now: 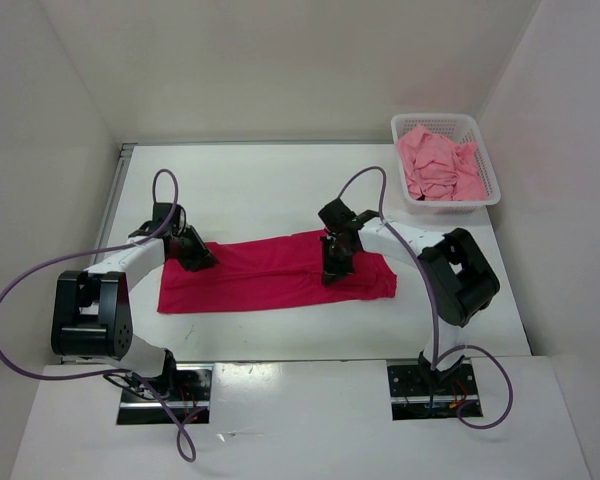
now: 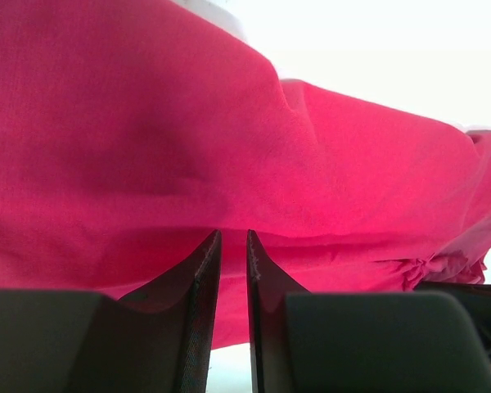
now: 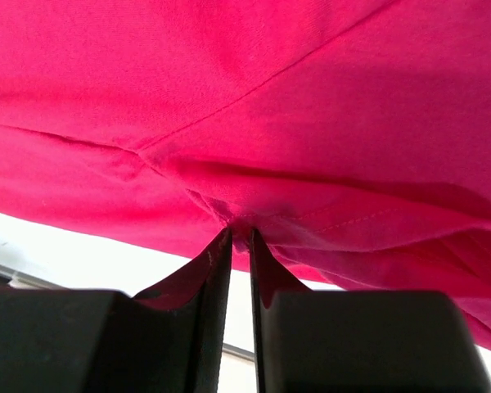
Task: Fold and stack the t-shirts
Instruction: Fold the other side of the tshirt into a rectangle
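The crimson shirt (image 1: 270,280) lies in the middle of the table (image 1: 260,190) as a long flat band running left to right. It looks partly folded, narrowed along its length, but it is not yet a compact square. A pink shirt (image 1: 435,165) sits crumpled in the white basket (image 1: 490,190) at the far right corner, untouched. No third shirt can be made out, and nothing is stacked anywhere. By this reading the task is at an early stage: the first shirt is mid-fold, and the rest of the folding and all of the stacking remain.

The left gripper (image 1: 198,252) sits at the band's far left corner, its arm bent low over the table from the left. The right gripper (image 1: 336,268) is planted on the cloth right of centre, its arm curving in from the right side.

In the right wrist view the fingers (image 3: 217,254) are pressed nearly together with a puckered tuck of red cloth caught at their tips — a firm pinch on the shirt. In the left wrist view the fingers (image 2: 206,258) are nearly as close, with cloth beneath their tips — they stand slightly apart, not clamped on the shirt.
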`<state>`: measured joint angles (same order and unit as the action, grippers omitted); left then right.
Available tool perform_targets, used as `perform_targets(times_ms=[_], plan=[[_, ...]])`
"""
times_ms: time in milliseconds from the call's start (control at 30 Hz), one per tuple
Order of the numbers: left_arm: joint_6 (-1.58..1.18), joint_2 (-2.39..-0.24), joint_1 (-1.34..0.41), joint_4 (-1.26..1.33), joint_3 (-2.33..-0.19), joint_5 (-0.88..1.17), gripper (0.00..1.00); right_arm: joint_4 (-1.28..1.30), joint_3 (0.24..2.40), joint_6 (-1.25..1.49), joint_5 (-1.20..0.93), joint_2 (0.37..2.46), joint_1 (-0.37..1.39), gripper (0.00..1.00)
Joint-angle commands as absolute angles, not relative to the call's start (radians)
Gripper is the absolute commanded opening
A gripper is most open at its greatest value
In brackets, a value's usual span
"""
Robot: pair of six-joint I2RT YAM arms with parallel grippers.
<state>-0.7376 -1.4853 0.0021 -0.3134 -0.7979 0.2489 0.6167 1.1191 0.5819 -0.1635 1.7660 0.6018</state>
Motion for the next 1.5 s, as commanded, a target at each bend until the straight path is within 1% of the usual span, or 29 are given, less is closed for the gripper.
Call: perform_targets(times_ms=[0,100,233,267,300,367,400,467,600,700,733,767,933,967,1167,1200,1267,1300,1333,1400,1467], plan=[[-0.742,-1.491,0.000,-0.284,-0.795,0.261,0.26,0.601,1.114,0.592,-0.193,1.764,0.621,0.17],[-0.742,-1.491,0.000,-0.284,-0.795,0.261,0.26,0.601,1.114,0.611,-0.235,1.764,0.653,0.15],[-0.732,-1.491,0.000,-0.293,-0.807,0.261,0.26,0.581,1.114,0.650,-0.348,1.764,0.689,0.15],[-0.732,-1.491,0.000,-0.293,-0.830,0.261,0.26,0.581,1.124,0.650,-0.357,1.755,0.701,0.17],[-0.732,-1.491,0.000,-0.305,-0.842,0.252,0.26,0.598,1.124,0.650,-0.357,1.755,0.701,0.23],[-0.723,-1.491,0.000,-0.305,-0.876,0.252,0.26,0.621,1.166,0.650,-0.319,1.735,0.701,0.29],[-0.723,-1.491,0.000,-0.316,-0.887,0.252,0.26,0.638,1.183,0.638,-0.289,1.721,0.701,0.31],[-0.723,-1.491,0.000,-0.316,-0.896,0.252,0.26,0.681,1.207,0.614,-0.206,1.710,0.680,0.31],[-0.723,-1.500,0.000,-0.316,-0.887,0.261,0.26,0.701,1.227,0.577,-0.095,1.720,0.647,0.18],[-0.723,-1.500,0.000,-0.307,-0.862,0.261,0.26,0.712,1.227,0.577,-0.045,1.730,0.647,0.17],[-0.723,-1.500,0.000,-0.307,-0.862,0.261,0.26,0.712,1.217,0.577,-0.028,1.730,0.638,0.24],[-0.723,-1.500,0.000,-0.307,-0.851,0.261,0.26,0.700,1.216,0.577,-0.015,1.730,0.638,0.29],[-0.723,-1.489,0.000,-0.307,-0.851,0.261,0.26,0.680,1.166,0.595,0.015,1.730,0.638,0.39],[-0.723,-1.489,0.000,-0.307,-0.851,0.261,0.26,0.667,1.166,0.595,0.015,1.730,0.638,0.43],[-0.723,-1.489,0.000,-0.307,-0.851,0.261,0.26,0.647,1.157,0.595,0.003,1.767,0.638,0.46],[-0.723,-1.489,0.000,-0.307,-0.851,0.261,0.26,0.638,1.157,0.595,0.003,1.776,0.638,0.44],[-0.723,-1.489,0.000,-0.307,-0.851,0.261,0.26,0.629,1.157,0.595,-0.006,1.776,0.638,0.34],[-0.723,-1.489,0.000,-0.307,-0.851,0.261,0.26,0.629,1.157,0.595,-0.006,1.776,0.638,0.28],[-0.723,-1.489,0.000,-0.307,-0.842,0.261,0.26,0.629,1.157,0.595,-0.006,1.776,0.638,0.24],[-0.723,-1.489,0.000,-0.307,-0.842,0.261,0.26,0.629,1.157,0.595,-0.035,1.776,0.638,0.18],[-0.723,-1.489,0.000,-0.307,-0.842,0.261,0.26,0.629,1.157,0.595,-0.049,1.785,0.638,0.17]])
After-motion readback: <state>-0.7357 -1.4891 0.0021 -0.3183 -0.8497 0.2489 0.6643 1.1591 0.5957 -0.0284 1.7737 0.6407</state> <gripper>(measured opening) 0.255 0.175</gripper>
